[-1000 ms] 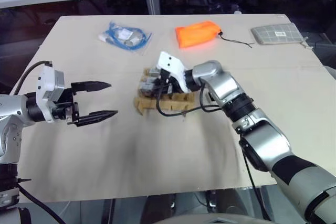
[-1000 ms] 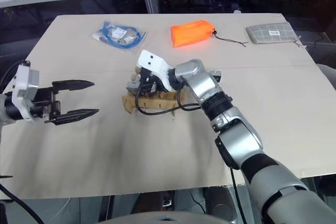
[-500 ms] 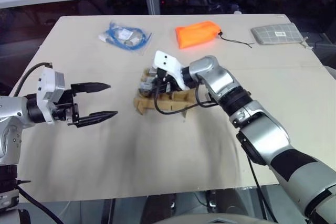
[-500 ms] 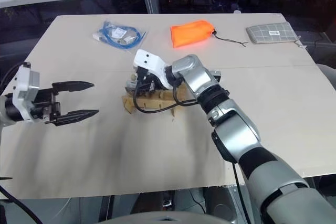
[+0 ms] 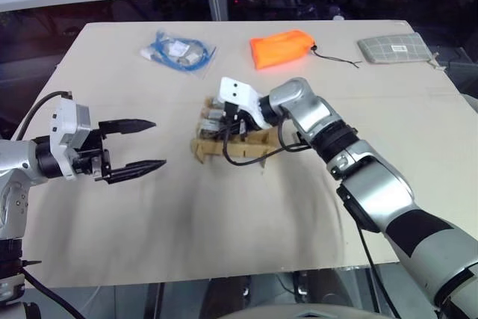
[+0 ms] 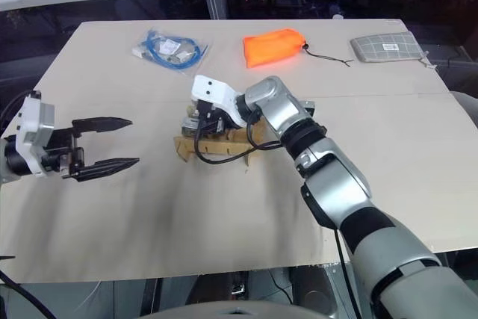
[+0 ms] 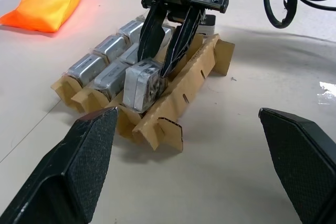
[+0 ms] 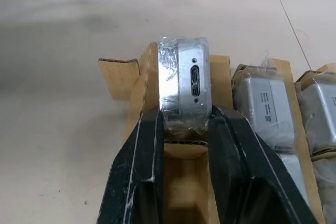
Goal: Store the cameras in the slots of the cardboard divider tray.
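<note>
Nearest the robot, the left tool [image 5: 134, 146] hangs over bare desk [image 5: 224, 214] with its two black fingers spread wide and nothing between them, well apart from the work and pointing toward it. Farther out, at mid-desk, the right tool [image 7: 167, 39] is clamped on a silver-grey camera [image 8: 182, 81], which sits at the mouth of an end slot in the near row of the cardboard divider tray [image 7: 181, 90]; whether it is fully seated cannot be told. The slot lies directly below the camera, so the coming move likely turns on a straight push down. Other cameras [image 7: 100, 64] fill slots beside it. Beyond lies an orange pouch [image 5: 281, 48].
</note>
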Available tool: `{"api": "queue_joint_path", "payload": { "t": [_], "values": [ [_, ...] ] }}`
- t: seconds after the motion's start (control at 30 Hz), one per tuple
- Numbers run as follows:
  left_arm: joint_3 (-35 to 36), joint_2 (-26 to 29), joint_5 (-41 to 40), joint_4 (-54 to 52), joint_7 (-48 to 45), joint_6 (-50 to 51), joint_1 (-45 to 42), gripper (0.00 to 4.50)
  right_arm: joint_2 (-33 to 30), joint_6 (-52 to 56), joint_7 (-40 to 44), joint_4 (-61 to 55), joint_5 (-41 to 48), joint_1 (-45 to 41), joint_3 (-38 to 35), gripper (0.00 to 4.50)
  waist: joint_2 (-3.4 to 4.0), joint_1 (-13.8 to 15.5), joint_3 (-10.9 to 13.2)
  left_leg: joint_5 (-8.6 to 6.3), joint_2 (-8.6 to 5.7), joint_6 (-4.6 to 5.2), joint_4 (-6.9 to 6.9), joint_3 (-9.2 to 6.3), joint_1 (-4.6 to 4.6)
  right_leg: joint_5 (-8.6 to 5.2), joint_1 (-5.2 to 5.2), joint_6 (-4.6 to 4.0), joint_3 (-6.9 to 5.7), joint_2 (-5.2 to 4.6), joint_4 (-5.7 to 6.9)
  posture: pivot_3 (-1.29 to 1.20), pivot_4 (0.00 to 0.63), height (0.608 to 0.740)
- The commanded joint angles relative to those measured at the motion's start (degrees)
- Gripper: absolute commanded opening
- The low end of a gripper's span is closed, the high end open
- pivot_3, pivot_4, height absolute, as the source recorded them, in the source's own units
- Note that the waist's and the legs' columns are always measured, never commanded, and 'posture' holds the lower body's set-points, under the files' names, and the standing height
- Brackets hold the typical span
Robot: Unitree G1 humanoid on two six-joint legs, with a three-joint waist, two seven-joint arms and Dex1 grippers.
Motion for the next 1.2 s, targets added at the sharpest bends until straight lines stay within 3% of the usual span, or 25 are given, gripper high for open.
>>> {"api": "queue_joint_path", "payload": {
  "t": [0.03, 0.63, 0.97, 1.2],
  "values": [
    [1.77, 0.53, -0.60, -0.82, 0.11, -0.70, -0.67, 4.50, -0.86, 0.70, 0.82, -1.06, -1.14, -2.24, 0.24, 0.69, 0.00, 0.00, 0.00, 0.00, 0.00, 0.00, 0.00, 0.00, 0.00, 0.00, 0.00, 0.00, 0.00, 0.00, 0.00, 0.00, 0.150, 0.740],
    [0.95, 0.27, -0.15, 0.06, -0.16, -1.32, -1.75, 4.50, -1.60, 5.52, 2.95, -5.85, -3.53, -3.76, 2.15, 0.69, 0.01, 0.07, 0.02, 0.00, -0.01, 0.00, 0.00, 0.00, -0.02, 0.00, -0.01, 0.00, -0.01, 0.00, -0.01, 0.00, 0.150, 0.740],
    [0.55, -0.08, -0.02, 0.42, 0.10, -1.84, -2.01, 4.50, 0.35, 5.82, 0.67, -1.85, -3.73, -4.78, 1.46, 0.69, 0.00, 0.02, 0.04, 0.00, -0.03, 0.00, 0.00, 0.01, -0.02, 0.00, -0.02, 0.00, -0.01, 0.00, -0.01, 0.00, 0.150, 0.740],
    [0.63, -0.48, -0.22, -0.01, 0.40, -1.80, -1.61, 4.50, 1.01, 5.27, -1.50, -0.23, -2.48, -5.34, -0.70, 3.84, -0.01, 0.03, 0.09, 0.00, -0.02, 0.00, -0.01, 0.00, -0.04, 0.00, -0.03, 0.00, -0.01, 0.00, -0.02, 0.00, 0.150, 0.740]
  ]
}}
